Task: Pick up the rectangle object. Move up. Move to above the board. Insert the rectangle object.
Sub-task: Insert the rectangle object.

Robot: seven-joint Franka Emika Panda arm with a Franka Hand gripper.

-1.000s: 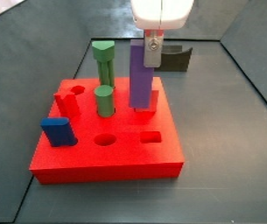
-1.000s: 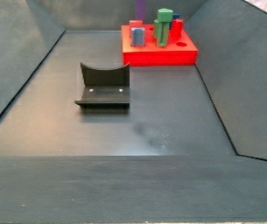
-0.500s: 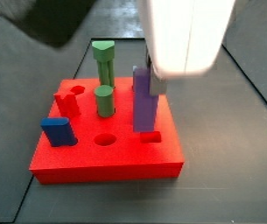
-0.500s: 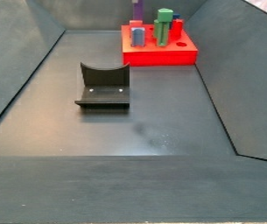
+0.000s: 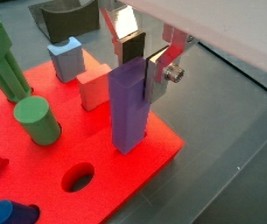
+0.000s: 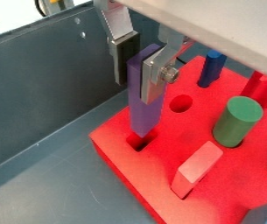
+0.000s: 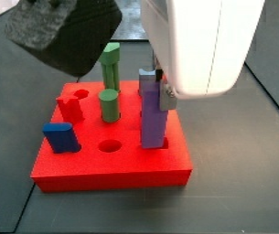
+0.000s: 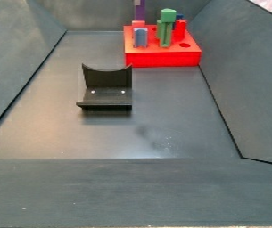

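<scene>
We are inserting: our gripper (image 5: 144, 58) clamps the post (image 5: 127, 105) top, its foot just above the board (image 5: 94, 149) hole; next, press down, release.

The robot arm's end effector (image 5: 144, 59) points straight down, its two flat silver fingers (image 6: 154, 69) closed on the upper part of a purple post (image 5: 127, 109).

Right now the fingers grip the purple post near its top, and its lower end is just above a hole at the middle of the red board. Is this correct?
Not quite: the hole is at the edge of the board, not the middle, as a wrist view shows. The gripper does grip the purple post near its top.
</scene>
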